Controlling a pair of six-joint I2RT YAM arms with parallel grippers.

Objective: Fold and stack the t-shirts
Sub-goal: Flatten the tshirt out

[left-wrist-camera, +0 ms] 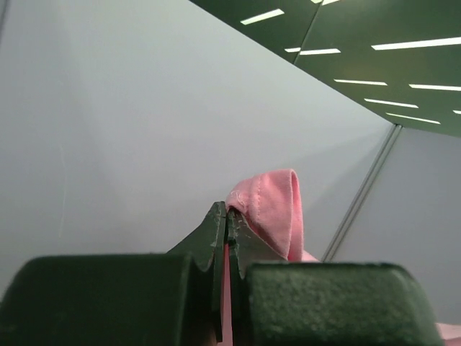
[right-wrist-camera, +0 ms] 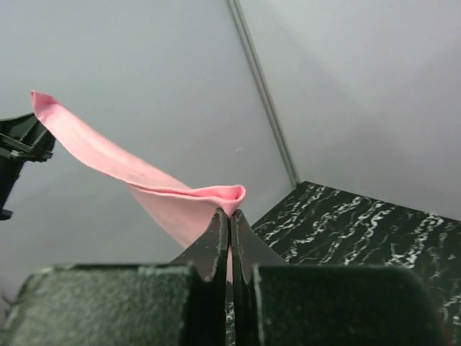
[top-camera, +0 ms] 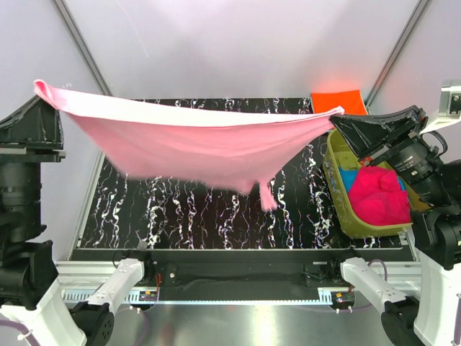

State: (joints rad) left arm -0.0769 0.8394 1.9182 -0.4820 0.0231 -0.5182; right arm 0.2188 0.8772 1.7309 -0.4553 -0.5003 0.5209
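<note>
Grey walls close in a black, white-veined table (top-camera: pixel 187 209). Above it the light pink t-shirt (top-camera: pixel 194 140) hangs spread in the air, well clear of the surface. The left gripper (top-camera: pixel 42 89) pinches one end of the shirt's upper edge at the far left, and the right gripper (top-camera: pixel 338 114) pinches the other end on the right. Both wrist views show the jaws pressed tight together with a fold of pink cloth caught at the tips. The edge runs nearly taut between them, while the body sags in a belly and a loose flap dangles near the middle. Both arms are raised high and set wide apart, the left a little higher than the right.

This looks like the spreading step: the shirt is up and stretched but not yet laid down. The next move likely calls for the left gripper to open and close again for a new hold on the cloth, with the shirt still held up in the air. The bright orange t-shirt (top-camera: pixel 337 99) lies flat at the far right corner. The magenta t-shirt (top-camera: pixel 378 194) and the blue t-shirt (top-camera: pixel 348 178) sit crumpled in the olive-green tub (top-camera: pixel 338 209) on the right.
</note>
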